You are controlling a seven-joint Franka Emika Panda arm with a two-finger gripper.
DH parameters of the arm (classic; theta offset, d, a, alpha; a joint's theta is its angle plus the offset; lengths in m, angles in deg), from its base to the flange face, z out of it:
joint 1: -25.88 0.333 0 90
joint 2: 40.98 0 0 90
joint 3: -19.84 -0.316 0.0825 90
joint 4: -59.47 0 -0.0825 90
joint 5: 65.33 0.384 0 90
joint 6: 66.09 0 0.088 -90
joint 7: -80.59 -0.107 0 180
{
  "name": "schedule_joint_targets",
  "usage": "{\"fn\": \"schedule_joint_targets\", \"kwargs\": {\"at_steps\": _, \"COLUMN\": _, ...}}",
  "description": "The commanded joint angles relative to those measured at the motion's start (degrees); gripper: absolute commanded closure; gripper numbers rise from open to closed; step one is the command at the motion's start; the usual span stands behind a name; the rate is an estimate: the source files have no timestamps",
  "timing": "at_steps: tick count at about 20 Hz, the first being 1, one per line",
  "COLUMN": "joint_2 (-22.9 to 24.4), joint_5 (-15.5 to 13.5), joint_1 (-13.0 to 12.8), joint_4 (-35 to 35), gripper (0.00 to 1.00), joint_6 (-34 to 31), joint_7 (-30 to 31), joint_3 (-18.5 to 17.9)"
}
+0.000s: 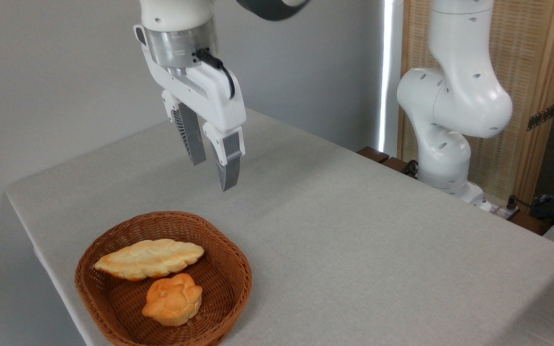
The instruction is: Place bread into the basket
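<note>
The bread (172, 298), a small orange-golden bun with a knobbly top, lies inside the round brown wicker basket (231, 259) near the table's front left corner. Beside it in the basket rests a longer pale braided loaf (149, 259). My gripper (212, 177) hangs in the air above and behind the basket, well clear of the bread. Its two grey fingers are spread apart with nothing between them.
The table (354, 240) is covered in a light grey cloth; its left edge and front corner lie close to the basket. The arm's white base (450, 120) stands at the back right, with cables and a wooden screen behind it.
</note>
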Motion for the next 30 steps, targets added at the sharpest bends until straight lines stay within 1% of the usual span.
{"fn": "schedule_joint_targets", "kwargs": {"at_steps": 1, "joint_2": 0.43, "joint_5": 3.83, "joint_1": 0.61, "joint_4": 0.61, "gripper": 0.0, "joint_6": -0.15, "joint_7": 3.58, "joint_3": 2.94}}
{"fn": "schedule_joint_targets", "kwargs": {"at_steps": 2, "joint_2": 0.43, "joint_5": 4.01, "joint_1": 1.23, "joint_4": 0.61, "gripper": 0.0, "joint_6": 0.37, "joint_7": 3.59, "joint_3": 3.03}}
{"fn": "schedule_joint_targets", "kwargs": {"at_steps": 6, "joint_2": 0.52, "joint_5": 4.19, "joint_1": 1.76, "joint_4": 0.61, "gripper": 0.0, "joint_6": 4.24, "joint_7": 3.5, "joint_3": 2.85}}
{"fn": "schedule_joint_targets", "kwargs": {"at_steps": 13, "joint_2": 0.52, "joint_5": 4.1, "joint_1": 1.85, "joint_4": 0.61, "gripper": 0.0, "joint_6": 5.21, "joint_7": 3.23, "joint_3": 2.32}}
{"fn": "schedule_joint_targets", "kwargs": {"at_steps": 15, "joint_2": 0.52, "joint_5": 4.1, "joint_1": 1.32, "joint_4": 0.52, "gripper": 0.0, "joint_6": 5.82, "joint_7": 3.67, "joint_3": 1.8}}
{"fn": "schedule_joint_targets", "kwargs": {"at_steps": 17, "joint_2": 0.52, "joint_5": 4.1, "joint_1": 0.27, "joint_4": 0.52, "gripper": 0.0, "joint_6": 5.91, "joint_7": 3.67, "joint_3": 0.05}}
{"fn": "schedule_joint_targets", "kwargs": {"at_steps": 18, "joint_2": 0.52, "joint_5": 4.1, "joint_1": 0.09, "joint_4": 0.52, "gripper": 0.0, "joint_6": 5.91, "joint_7": 3.59, "joint_3": -0.05}}
{"fn": "schedule_joint_targets", "kwargs": {"at_steps": 30, "joint_2": 0.52, "joint_5": 4.1, "joint_1": 0.09, "joint_4": 0.52, "gripper": 0.0, "joint_6": 5.39, "joint_7": 3.23, "joint_3": -0.14}}
